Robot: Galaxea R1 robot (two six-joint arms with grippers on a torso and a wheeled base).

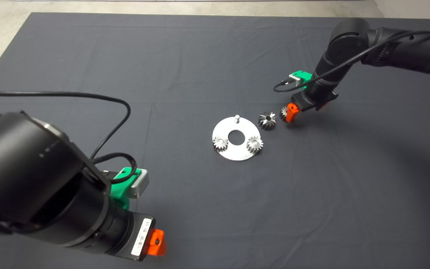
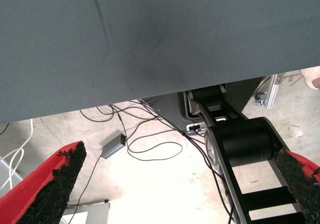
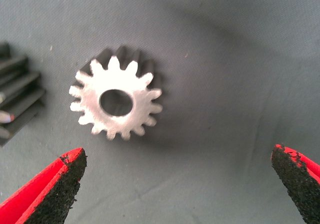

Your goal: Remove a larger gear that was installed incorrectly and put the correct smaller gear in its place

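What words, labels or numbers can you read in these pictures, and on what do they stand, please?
White label on the left arm's wrist, beside the left tool: barcode-like print, too small to read.
Gears, plate and mat: no text visible.
Nothing else is legible.

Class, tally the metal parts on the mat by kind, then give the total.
Small fine-toothed gears: 3 (two on the disc, the smaller gear on the mat)
The larger gear: 1
Round plate: 1
Total: 5
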